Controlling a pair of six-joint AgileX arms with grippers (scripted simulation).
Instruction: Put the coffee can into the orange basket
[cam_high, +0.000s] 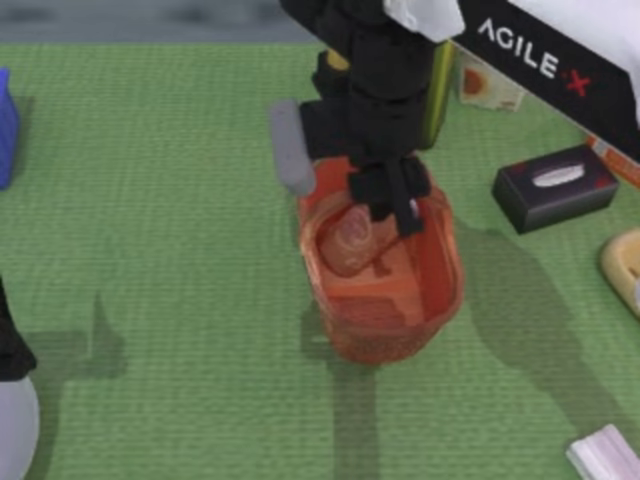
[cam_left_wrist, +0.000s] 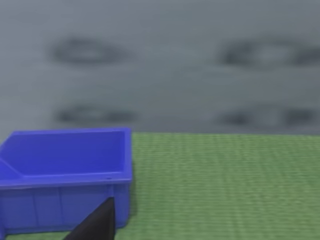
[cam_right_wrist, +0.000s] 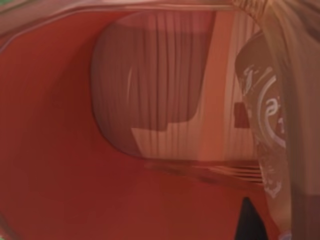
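Top view shows the right gripper (cam_high: 392, 205) reaching down into the far end of the orange basket (cam_high: 440, 300), which sits near the middle of the table (cam_high: 180, 250). The coffee can (cam_high: 352, 238) is already inside the basket's rim, just to the left of the gripper and slightly nearer than it, lying tilted rather than upright, with its pale emblem turned up toward the camera. From above, the fingers appear to touch or flank the can's right side, but I cannot tell whether they are clamped on it or already spread apart. The right wrist view is filled with the basket's red inner wall (cam_right_wrist: 55, 150), with the can (cam_right_wrist: 265, 125) pressed close at one edge, its emblem partly showing, which fits a can held at or right beside the fingers. My judgement: the placement is nearly done, and what is left turns on letting go and lifting straight up between the basket's hoop handles without dragging the can along. The left gripper (cam_left_wrist: 97, 225) is parked at the table's near left, beside a blue bin (cam_left_wrist: 65, 175), far from the work.
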